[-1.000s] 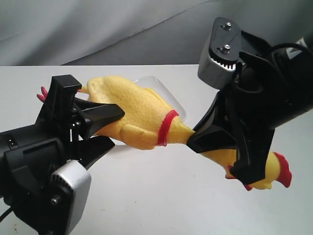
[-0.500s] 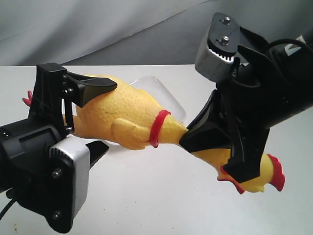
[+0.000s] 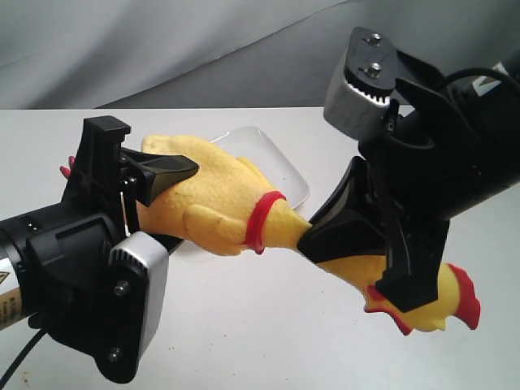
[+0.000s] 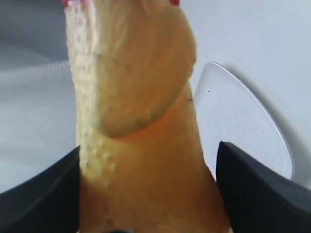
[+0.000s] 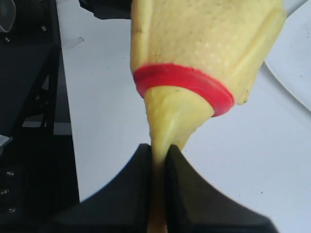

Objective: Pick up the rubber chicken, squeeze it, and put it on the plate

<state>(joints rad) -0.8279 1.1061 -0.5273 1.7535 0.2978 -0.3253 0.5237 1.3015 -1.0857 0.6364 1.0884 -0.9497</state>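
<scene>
left gripper point(image 3: 175, 207) is clamping bumpy yellow rubber chicken point(image 3: 219, 195) by its body | right gripper point(image 3: 307, 236) is pinching its neck | glossy white square plate point(image 3: 284, 171) is lying toward desk's point(image 3: 244, 325) far edge

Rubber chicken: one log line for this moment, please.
left gripper: shut on yellow rubber chicken body | right gripper: pinches neck | chicken: not on white square plate

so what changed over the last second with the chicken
The left pincer, spread wide half a second ago, has squeezed shut again on the long yellow rubber chicken. Its head sank a little. The right pincer kept its grip on the neck; the glossy white square plate stayed put.
</scene>
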